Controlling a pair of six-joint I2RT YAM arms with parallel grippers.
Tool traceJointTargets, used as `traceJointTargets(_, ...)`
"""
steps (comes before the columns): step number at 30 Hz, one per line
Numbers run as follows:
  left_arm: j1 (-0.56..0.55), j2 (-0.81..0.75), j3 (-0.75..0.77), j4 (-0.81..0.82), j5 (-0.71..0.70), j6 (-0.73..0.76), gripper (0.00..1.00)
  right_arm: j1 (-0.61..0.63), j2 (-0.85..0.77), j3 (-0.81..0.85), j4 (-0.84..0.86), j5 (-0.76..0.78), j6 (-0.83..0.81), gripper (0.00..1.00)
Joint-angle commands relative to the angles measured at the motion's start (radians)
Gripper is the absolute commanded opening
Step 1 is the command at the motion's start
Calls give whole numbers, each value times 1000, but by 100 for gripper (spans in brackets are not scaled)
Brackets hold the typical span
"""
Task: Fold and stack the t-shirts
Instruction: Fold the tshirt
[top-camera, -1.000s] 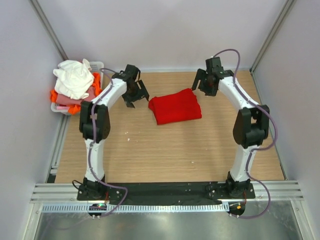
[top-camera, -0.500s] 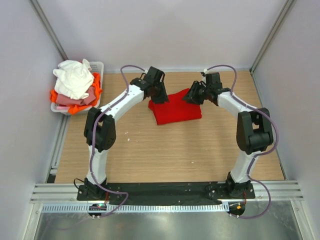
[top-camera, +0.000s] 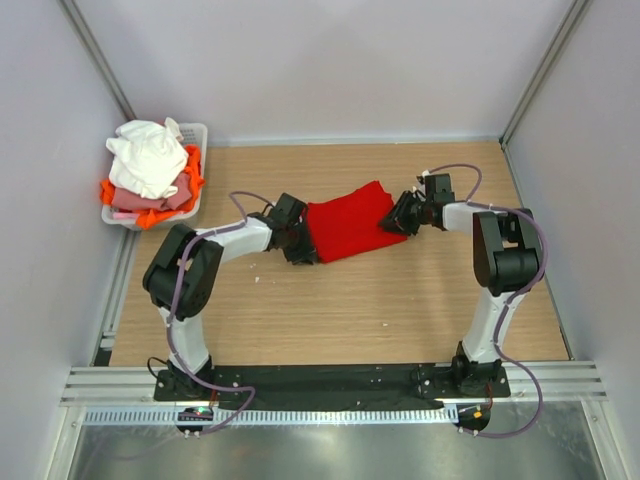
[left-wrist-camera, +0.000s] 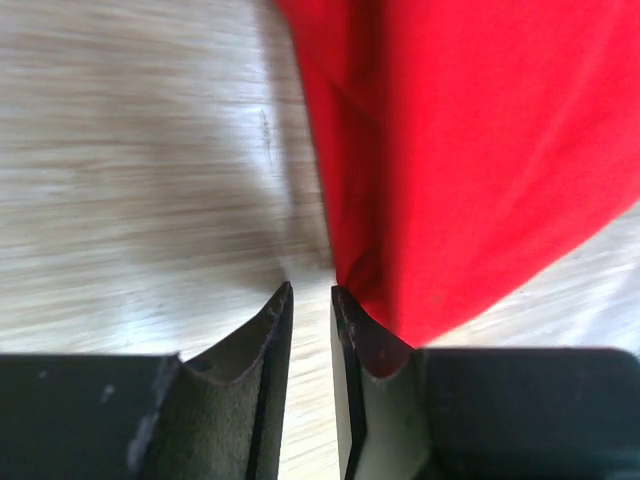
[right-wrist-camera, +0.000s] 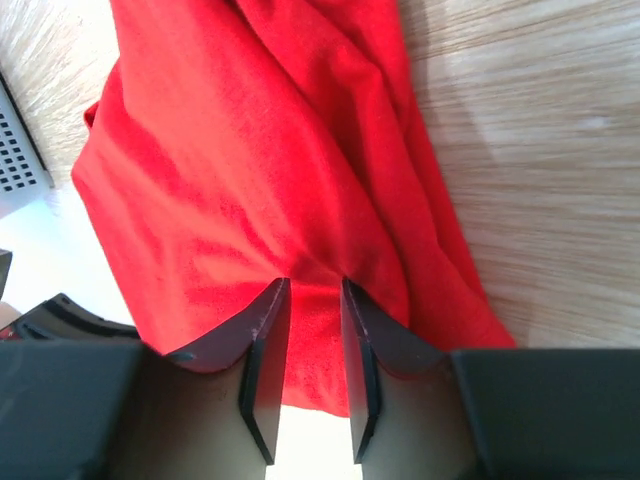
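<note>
Red t-shirt: lies folded in a slanted rectangle mid-desk, between your two end effectors.

Nearest you, the left end effector sits at the shirt's near left corner. Its fingers are narrow, almost together, and the cloth edge touches one of them. Whether any cloth is caught, you cannot tell from the wrist view. The left arm lies low, stretched along the desk.

Farther on, the right end effector is at the shirt's right edge, fingers narrow and slightly apart over the red cloth. The right arm is folded tight, forearm low and pointing left.

Step, as judged: shifting or squaring the folded shirt. Keep both wrists low and move them together so the fold doesn't open. Confirm each side has cloth before you pull.

Farthest, back-left: basket with the white t-shirt on top, the orange t-shirt and pink t-shirt beneath, not yet folded.
</note>
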Motion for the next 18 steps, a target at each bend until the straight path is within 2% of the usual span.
traceJointTargets(1, -3, 6, -82, -19, -71, 43, 26, -2, -13, -67, -103, 158, -68, 36)
traceJointTargets(3, -3, -34, -76, -42, -104, 70, 34, 0, -56, -63, -146, 178, -80, 41)
traceJointTargets(4, -3, -51, -62, -77, -121, 82, 39, 0, -109, -54, -158, 180, -94, 51)
traceJointTargets(7, -3, -134, -29, -160, -172, 136, 56, 3, -191, 6, -249, 186, -129, 65)
traceJointTargets(9, -3, -203, -38, -189, -221, 164, 63, 14, -268, 41, -326, 195, -143, 69)
traceJointTargets(13, -3, -327, -114, -203, -258, 168, 67, 32, -367, 110, -408, 217, -137, 75)
traceJointTargets(18, -3, -431, -252, -146, -250, 185, 67, 96, -427, 117, -441, 281, -127, 76)
